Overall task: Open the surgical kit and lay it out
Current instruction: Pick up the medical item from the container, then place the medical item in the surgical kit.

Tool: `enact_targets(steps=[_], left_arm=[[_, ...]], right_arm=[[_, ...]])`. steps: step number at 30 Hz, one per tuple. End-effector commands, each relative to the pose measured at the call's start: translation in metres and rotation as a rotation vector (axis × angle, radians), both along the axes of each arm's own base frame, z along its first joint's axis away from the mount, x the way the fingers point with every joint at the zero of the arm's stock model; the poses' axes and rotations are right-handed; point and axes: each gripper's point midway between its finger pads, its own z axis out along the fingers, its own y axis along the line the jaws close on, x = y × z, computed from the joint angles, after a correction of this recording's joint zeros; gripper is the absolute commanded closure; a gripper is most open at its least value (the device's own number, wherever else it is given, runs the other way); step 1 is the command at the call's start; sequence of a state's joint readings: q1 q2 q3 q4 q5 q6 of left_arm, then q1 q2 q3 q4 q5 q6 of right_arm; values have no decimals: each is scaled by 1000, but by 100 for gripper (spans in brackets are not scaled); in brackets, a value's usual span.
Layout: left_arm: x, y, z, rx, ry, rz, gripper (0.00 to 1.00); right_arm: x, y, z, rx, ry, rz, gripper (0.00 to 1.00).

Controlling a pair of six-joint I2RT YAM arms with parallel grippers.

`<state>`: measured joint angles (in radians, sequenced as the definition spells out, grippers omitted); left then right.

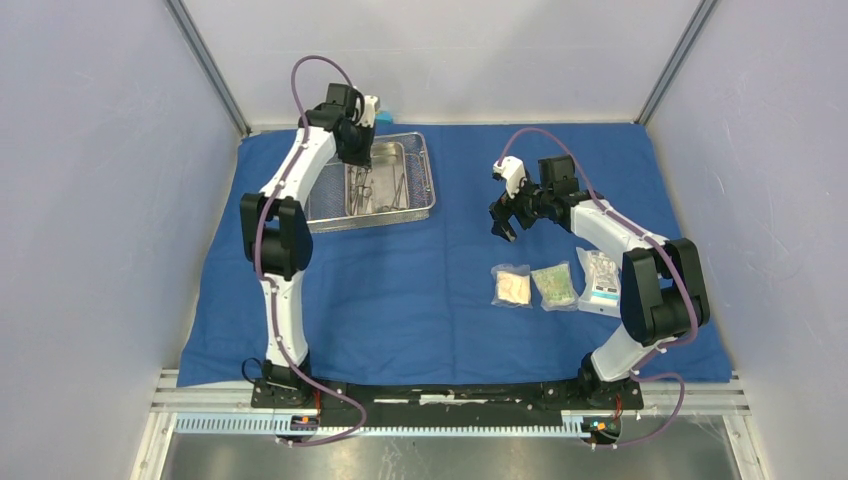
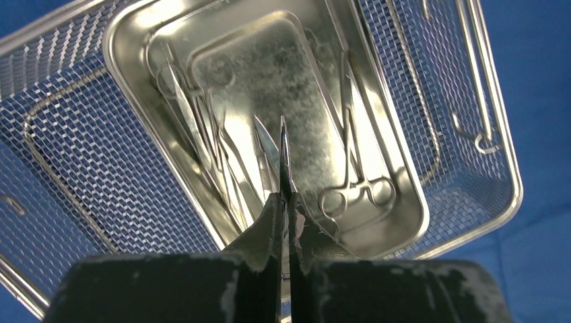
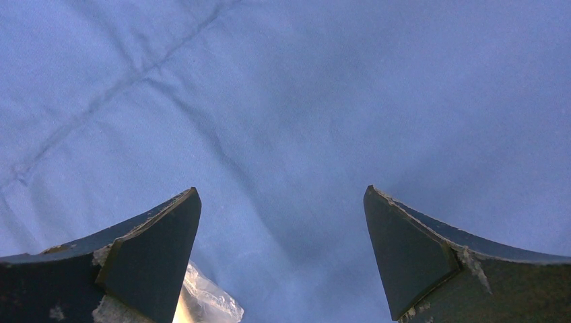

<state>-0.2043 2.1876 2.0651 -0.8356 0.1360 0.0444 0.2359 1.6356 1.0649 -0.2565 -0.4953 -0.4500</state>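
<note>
Item: 1 slim instrument, pinched in the fully closed left gripper, tips over the steel pan inside the mesh tray, far-left corner of the blue cloth. Right gripper: wide apart, empty. Risk: the narrow pinch may let it swivel, slip, or snag the other instruments.

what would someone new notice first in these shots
The big blue cloth wrap fills the scene, with a wire-mesh tray at far left holding a steel pan of instruments. The left claw is pinched shut on a slim metal instrument above that pan. On the right, three clear packets lie in a row, the open right claw hovering just beyond them.
</note>
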Motion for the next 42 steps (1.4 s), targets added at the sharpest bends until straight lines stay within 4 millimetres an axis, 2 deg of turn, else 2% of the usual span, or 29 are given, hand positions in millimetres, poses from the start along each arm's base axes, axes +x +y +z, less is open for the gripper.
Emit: enact_targets(steps=[1, 10, 16, 21, 23, 31, 36, 42], left_arm=[[-19, -10, 43, -74, -55, -12, 98], [-82, -10, 36, -102, -37, 24, 98], [-135, -12, 2, -149, -1, 72, 98], [-173, -9, -14, -153, -5, 107, 98], [-183, -7, -14, -146, -21, 125, 98], [-203, 7, -25, -101, 2, 214, 98], [-215, 1, -33, -157, 35, 226, 98], [-220, -6, -41, -194, 101, 253, 98]], right_arm=[[2, 3, 9, 8, -30, 9, 1], [0, -1, 26, 4, -82, -6, 1], [1, -5, 35, 9, -116, -46, 1], [1, -11, 38, 4, -137, -85, 1], [1, -14, 41, 3, -156, -101, 1], [-4, -18, 44, -6, -182, -109, 1], [-4, -18, 43, -7, -187, -107, 1], [-4, -18, 46, -4, -194, -105, 1]])
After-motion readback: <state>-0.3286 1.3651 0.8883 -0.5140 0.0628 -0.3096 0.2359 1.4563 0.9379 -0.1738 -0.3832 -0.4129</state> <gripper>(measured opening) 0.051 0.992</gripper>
